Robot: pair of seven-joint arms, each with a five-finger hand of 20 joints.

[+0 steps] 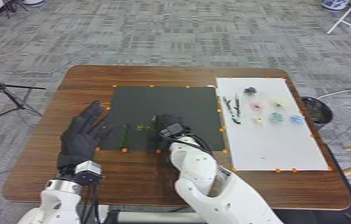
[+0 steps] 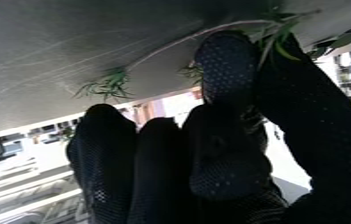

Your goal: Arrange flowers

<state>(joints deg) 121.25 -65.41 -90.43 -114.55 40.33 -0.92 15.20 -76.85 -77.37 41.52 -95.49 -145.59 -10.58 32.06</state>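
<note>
At the table's [image 1: 38,170] 9 o'clock, the left robot hand [image 1: 81,137] was released, its fingers spread and grasping nothing; it was presumably parked aside to leave the other room to work. Next came the dark mat [image 1: 167,97], with orange clips [image 1: 124,150] along its edge, likely there to keep it from sliding. A green stem [image 1: 124,136] lay around the mat's 8 o'clock, pointing roughly to 12, and a leafy sprig [image 1: 142,128] sat between it and the right robot hand [image 1: 169,123]. That robot hand was low over the mat, reaching in from 5 o'clock, with greenery [image 2: 109,86] close against it in the wrist view. It was closed, but I could not tell whether it was grasping the sprig; its nearness suggested that picking up or placing greenery was the step in hand.

On the white sheet [image 1: 278,150], dark stems [image 1: 235,109] lay at 10 o'clock, a dark flower [image 1: 250,90] near 11, then pink [image 1: 257,106] and yellow [image 1: 258,119] blooms, a teal one [image 1: 276,118] near the middle, a pale one [image 1: 279,104] at 1 and a blue one [image 1: 297,119] at 3. They were set apart, probably so each could be taken without disturbing its neighbour.
</note>
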